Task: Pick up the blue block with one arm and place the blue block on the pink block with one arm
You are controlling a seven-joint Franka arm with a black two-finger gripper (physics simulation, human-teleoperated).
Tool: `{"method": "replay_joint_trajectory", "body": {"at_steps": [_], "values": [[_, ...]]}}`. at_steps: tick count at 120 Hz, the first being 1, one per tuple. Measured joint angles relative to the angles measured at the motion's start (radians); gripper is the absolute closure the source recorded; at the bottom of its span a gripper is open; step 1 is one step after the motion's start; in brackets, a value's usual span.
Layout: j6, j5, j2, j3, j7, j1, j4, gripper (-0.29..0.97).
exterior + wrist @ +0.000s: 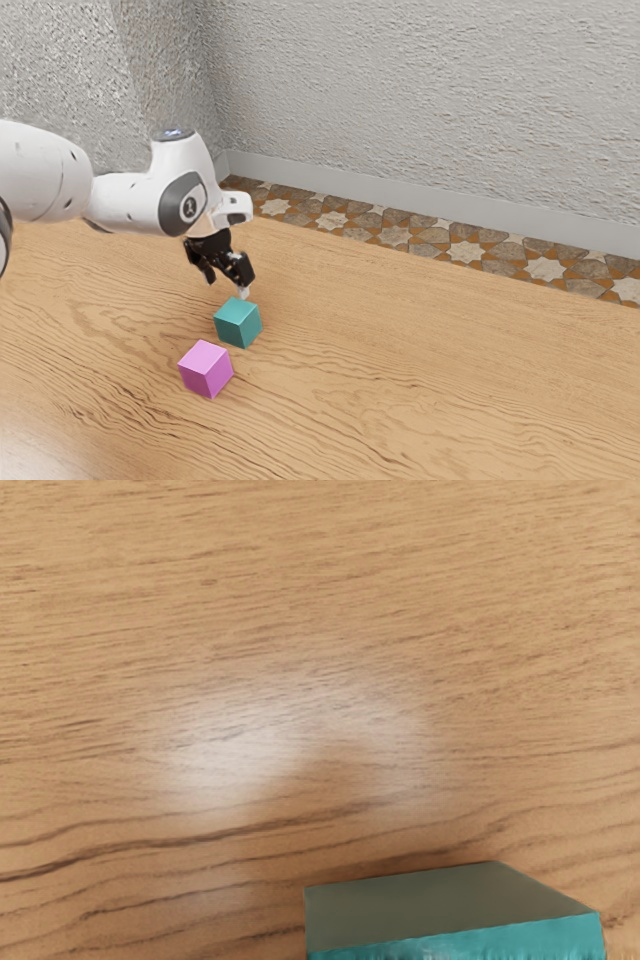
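We are holding the pincer (228,286) wide, empty | hovering just above blue block (238,323) | pink block (206,368) sitting nearby on table (430,380).

A wooden table (450,380) with a pale, strongly grained top carries two cubes: the blue block (238,323) (closer to teal in colour) and the pink block (206,368). Both sit flat on the wood, near each other but not touching, the pink one nearer the camera and slightly toward the exterior view's left

One blue block (238,323) and one pink block (205,368), on one table (450,380).
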State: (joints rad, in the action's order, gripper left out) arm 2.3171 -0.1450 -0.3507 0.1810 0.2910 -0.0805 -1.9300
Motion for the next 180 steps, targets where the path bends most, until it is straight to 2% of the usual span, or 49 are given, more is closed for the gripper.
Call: {"method": "replay_joint_trajectory", "body": {"at_steps": [40, 88, 180], "values": [[0.031, -0.009, 0.046, -0.010, 0.052, -0.021, -0.088, 0.03], [0.036, -0.012, 0.077, -0.005, 0.072, -0.047, -0.104, 0.02], [0.020, -0.021, 0.062, -0.004, -0.112, -0.051, -0.133, 0.02]]}}
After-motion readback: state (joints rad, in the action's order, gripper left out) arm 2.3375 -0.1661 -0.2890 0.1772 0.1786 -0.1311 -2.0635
